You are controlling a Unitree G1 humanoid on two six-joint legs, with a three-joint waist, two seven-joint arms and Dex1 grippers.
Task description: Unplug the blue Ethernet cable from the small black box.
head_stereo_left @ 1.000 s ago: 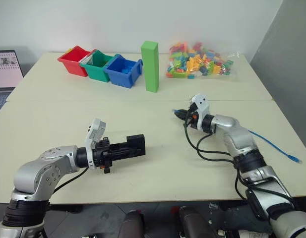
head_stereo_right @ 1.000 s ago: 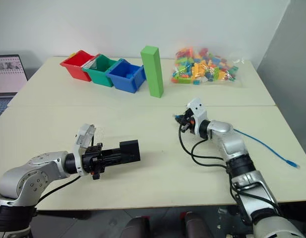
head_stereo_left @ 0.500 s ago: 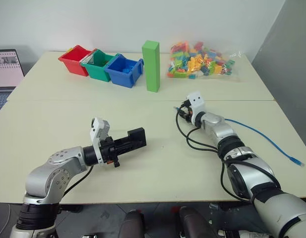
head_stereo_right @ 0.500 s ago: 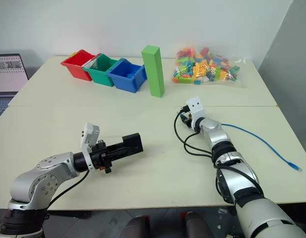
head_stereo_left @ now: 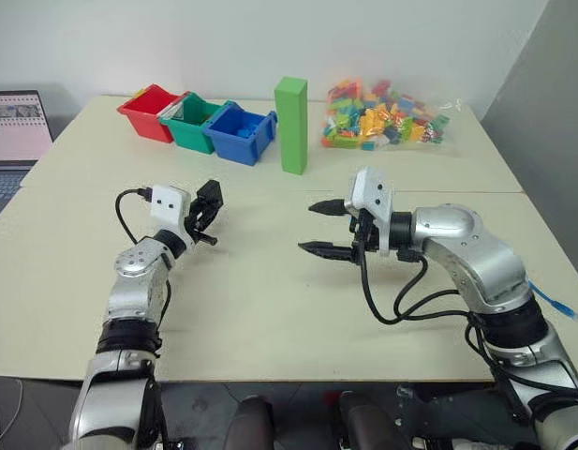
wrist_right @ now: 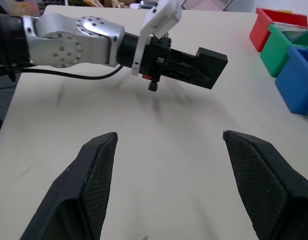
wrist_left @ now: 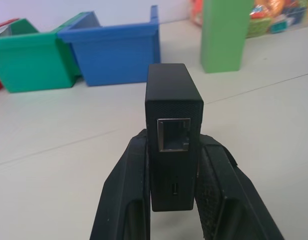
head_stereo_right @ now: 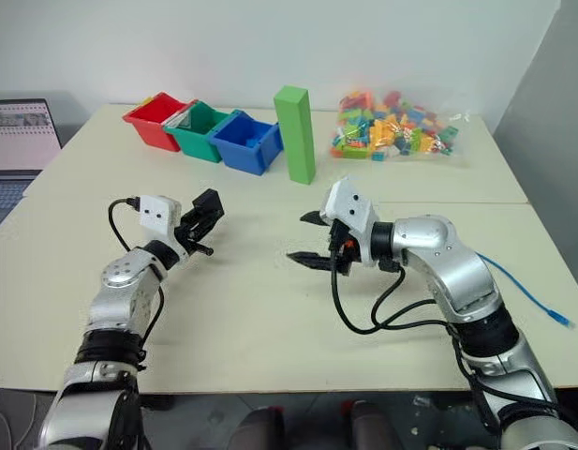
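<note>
Two pale tables [head_stereo_left: 270,309] butt together edge to edge and carry everything here. At the far side sits a clear bag of coloured bricks [head_stereo_left: 382,117], then a row of three bins, red [head_stereo_left: 148,111], green [head_stereo_left: 190,122] and blue [head_stereo_left: 240,136], with a tall green block [head_stereo_left: 290,127] standing upright just right of the blue bin. A laptop [head_stereo_left: 15,127] shows at the far left edge.

The right gripper [head_stereo_left: 328,228] hangs above the table's middle, pointing toward the robot's left, its two black fingers spread wide with nothing between them. The left gripper [wrist_left: 174,200] is raised above the left part of the table and pinches the small black box [wrist_left: 173,130] between its fingers, clamped on the box's two flat sides. The box stands on edge in the grip, its socket facing the wrist camera and empty.

The blue Ethernet cable [head_stereo_right: 527,300] lies on the table at the right edge, behind the right arm, well apart from the box, its plug end resting loose near the table's border.
</note>
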